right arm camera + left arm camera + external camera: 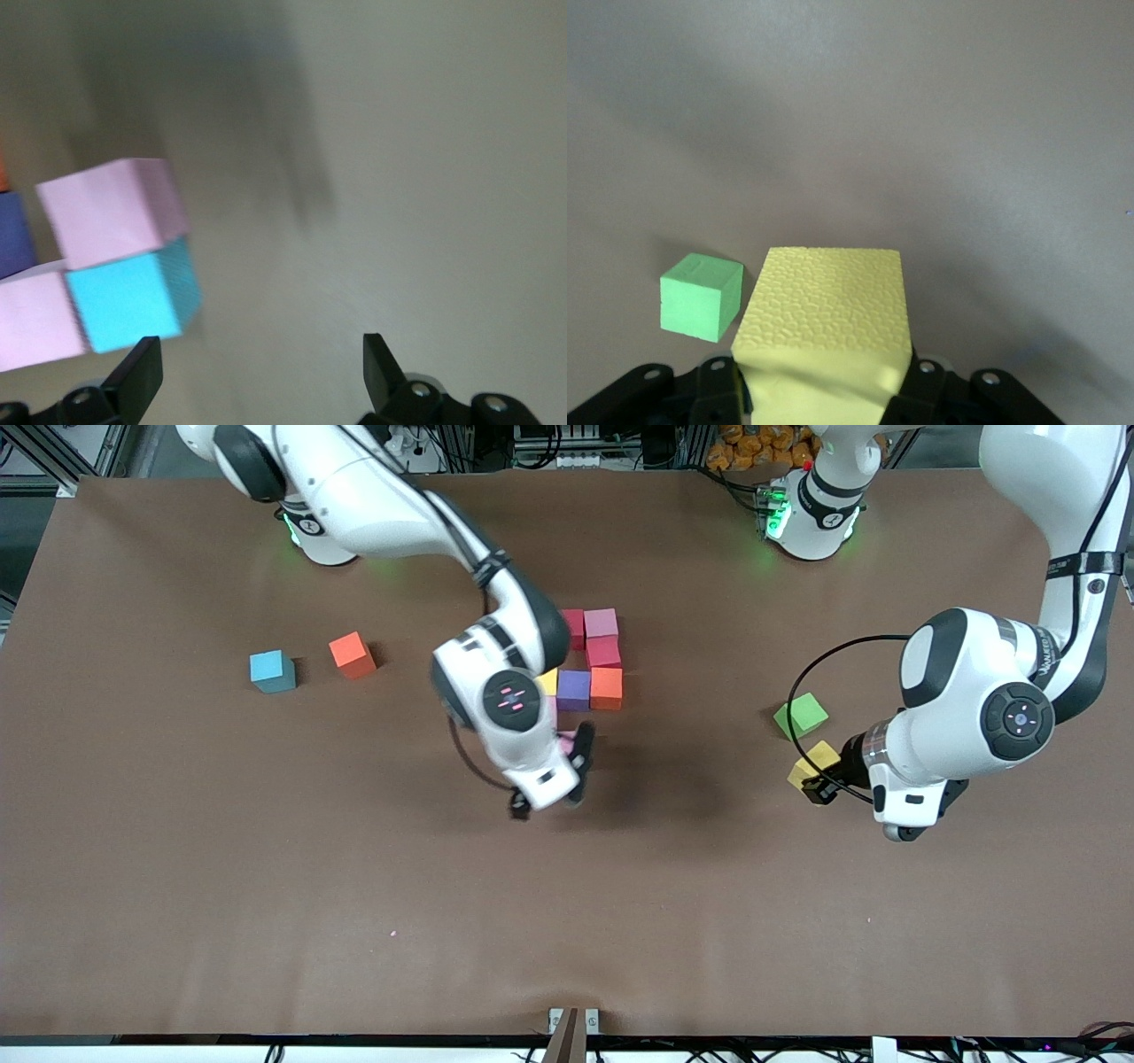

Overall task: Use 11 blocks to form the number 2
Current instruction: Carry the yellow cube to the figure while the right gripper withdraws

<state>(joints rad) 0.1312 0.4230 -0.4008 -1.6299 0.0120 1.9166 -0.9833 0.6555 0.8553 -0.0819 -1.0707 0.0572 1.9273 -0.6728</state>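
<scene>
A partly built cluster of blocks lies mid-table: a red (pixel 573 627), a pink (pixel 601 622), a red (pixel 603 653), a yellow (pixel 547 682), a purple (pixel 574 689) and an orange (pixel 606 687). The right wrist view shows two pink cubes (pixel 111 212) and a light blue cube (pixel 128 305) at its nearer end, mostly hidden under the right arm in the front view. My right gripper (pixel 551 777) (pixel 259 363) is open and empty over bare table beside the light blue cube. My left gripper (pixel 819 784) (pixel 824 390) is shut on a yellow cube (pixel 815 760) (pixel 824 301).
A green cube (pixel 801 716) (pixel 700 297) sits on the table close beside the held yellow cube. A blue cube (pixel 272 670) and an orange-red cube (pixel 353 654) lie loose toward the right arm's end of the brown table (pixel 266 886).
</scene>
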